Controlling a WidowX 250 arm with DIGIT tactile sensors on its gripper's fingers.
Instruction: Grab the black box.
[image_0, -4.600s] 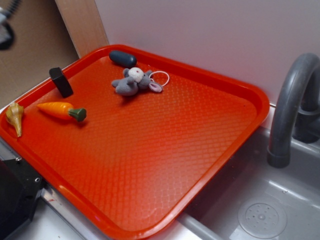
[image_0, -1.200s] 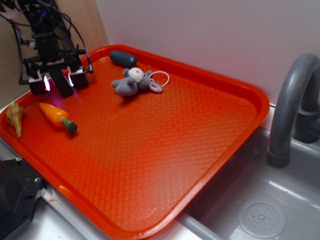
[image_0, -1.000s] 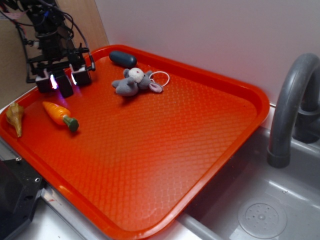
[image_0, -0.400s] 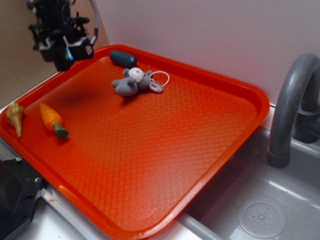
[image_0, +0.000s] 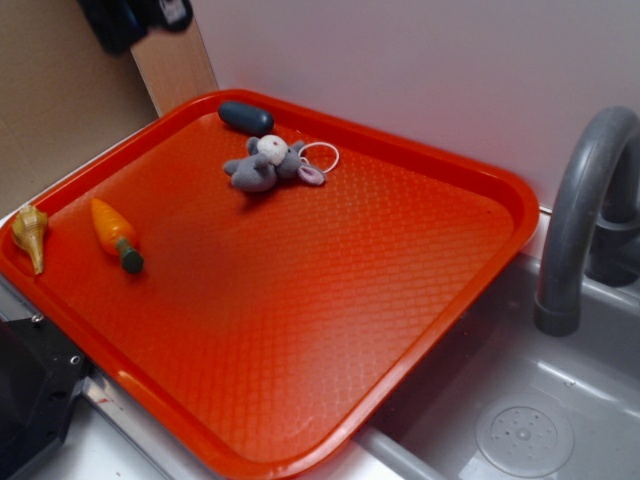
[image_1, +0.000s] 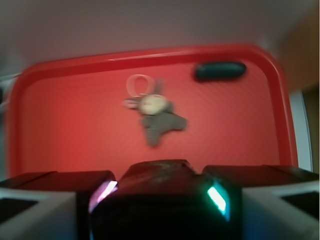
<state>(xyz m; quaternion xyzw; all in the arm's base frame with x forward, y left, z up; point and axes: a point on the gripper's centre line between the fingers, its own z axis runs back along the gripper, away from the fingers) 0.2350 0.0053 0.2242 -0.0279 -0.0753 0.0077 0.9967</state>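
Red tray (image_0: 470, 290) now minus box. Gripper (image_1: 161, 192) risen to top-left frame edge, clamped on black box (image_1: 159, 175), box wedged between fingers, well above tray. Carrot (image_0: 113, 231) nudged. Grab looks done.

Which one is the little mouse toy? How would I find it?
Look at the big orange-red tray beside the sink. Near its back edge lies the mouse toy, close to a dark blue-grey capsule. It is the only soft, fuzzy grey thing, with a pale face and a white loop.
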